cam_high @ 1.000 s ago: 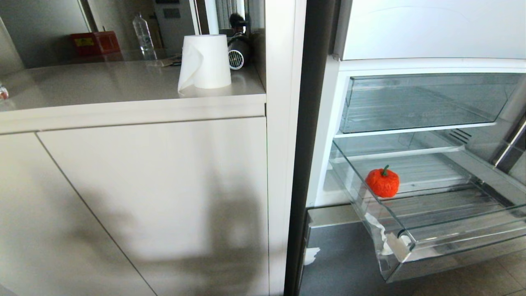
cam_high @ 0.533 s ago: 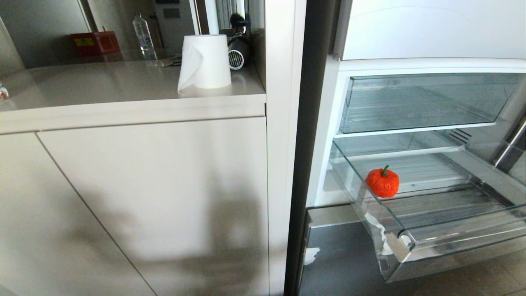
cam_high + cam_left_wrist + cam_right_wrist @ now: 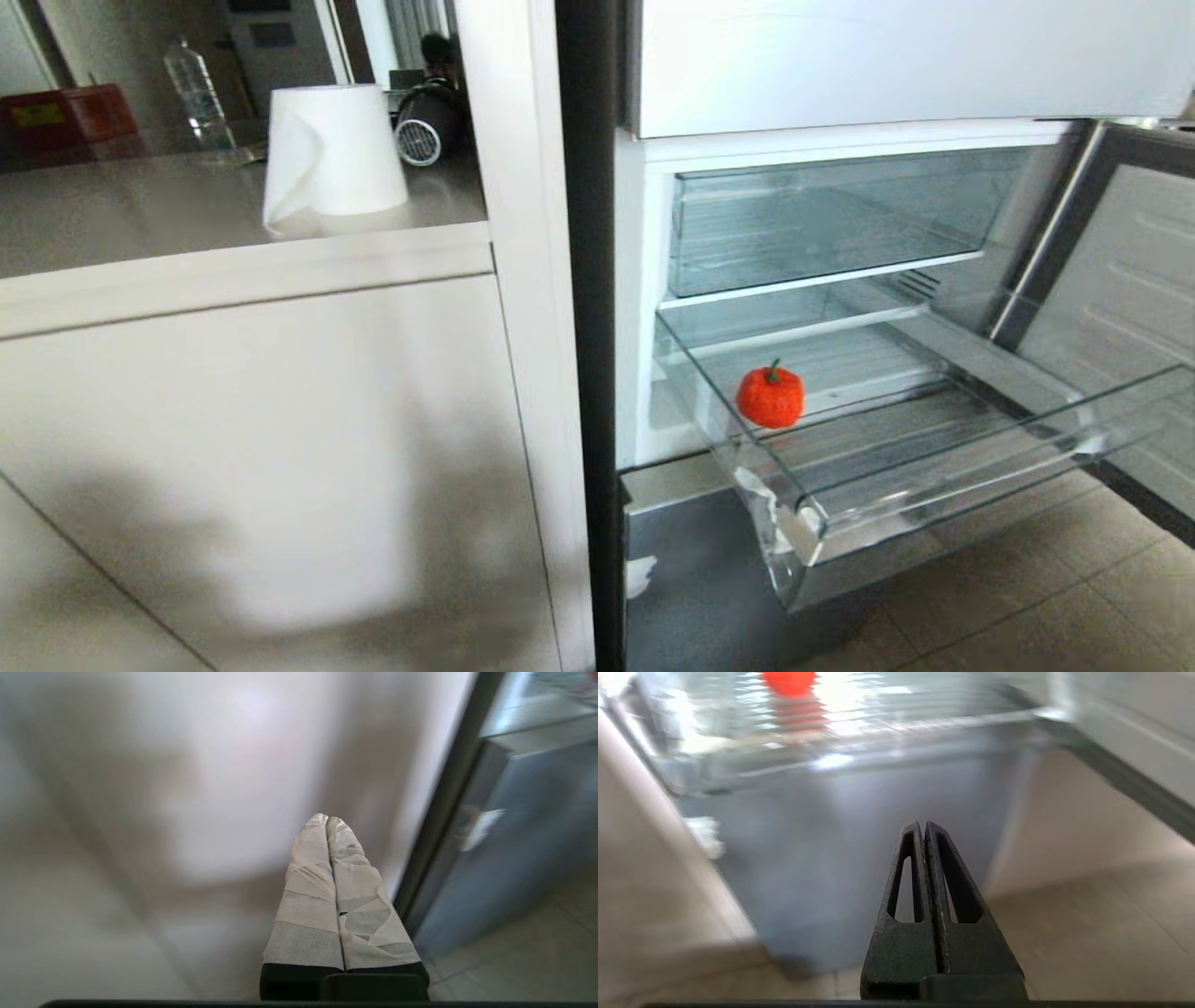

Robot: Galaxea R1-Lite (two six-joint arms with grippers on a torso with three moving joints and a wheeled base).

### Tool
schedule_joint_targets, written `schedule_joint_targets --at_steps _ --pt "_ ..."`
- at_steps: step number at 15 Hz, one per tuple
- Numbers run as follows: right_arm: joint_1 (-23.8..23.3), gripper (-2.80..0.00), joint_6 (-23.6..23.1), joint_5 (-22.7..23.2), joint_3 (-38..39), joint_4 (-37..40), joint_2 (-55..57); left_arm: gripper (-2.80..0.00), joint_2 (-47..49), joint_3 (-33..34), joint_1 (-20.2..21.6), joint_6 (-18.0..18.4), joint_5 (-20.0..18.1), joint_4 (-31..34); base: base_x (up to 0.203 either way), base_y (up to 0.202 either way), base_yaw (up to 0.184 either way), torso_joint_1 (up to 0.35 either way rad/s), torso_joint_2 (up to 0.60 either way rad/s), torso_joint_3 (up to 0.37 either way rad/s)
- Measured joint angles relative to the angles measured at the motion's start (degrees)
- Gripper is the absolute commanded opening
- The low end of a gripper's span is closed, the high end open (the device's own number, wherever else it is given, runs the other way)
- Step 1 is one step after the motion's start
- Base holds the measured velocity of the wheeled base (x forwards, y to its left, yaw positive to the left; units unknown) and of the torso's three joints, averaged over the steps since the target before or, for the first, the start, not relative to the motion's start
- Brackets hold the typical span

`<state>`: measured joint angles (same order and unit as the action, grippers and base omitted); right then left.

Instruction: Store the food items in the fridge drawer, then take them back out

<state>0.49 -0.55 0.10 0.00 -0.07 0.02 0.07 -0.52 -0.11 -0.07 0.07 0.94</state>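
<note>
Currently we hold both jaws closed and empty, the red fruit (image 3: 770, 397) lying ahead of the right gripper (image 3: 924, 826) in the fridge drawer (image 3: 943, 495); the left gripper (image 3: 326, 819) faces a cabinet.

The fridge drawer (image 3: 934, 476) is clear glossy plastic with a ribbed floor, the red fruit (image 3: 770, 397) in it looks rough and matt, the paper roll (image 3: 331, 154) soft white, the countertop (image 3: 140, 210) smooth with a dull sheen, and the left gripper (image 3: 327, 823) is wrapped in matt tape.
</note>
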Motion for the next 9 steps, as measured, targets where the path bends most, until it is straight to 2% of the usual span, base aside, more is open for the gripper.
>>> schedule_joint_targets --at_steps 9 --pt "-0.1 -2.8 -0.1 0.0 0.0 0.0 0.0 -2.8 0.0 0.0 -0.1 0.0 0.0 0.0 -0.001 0.007 -0.175 0.002 0.0 0.002"
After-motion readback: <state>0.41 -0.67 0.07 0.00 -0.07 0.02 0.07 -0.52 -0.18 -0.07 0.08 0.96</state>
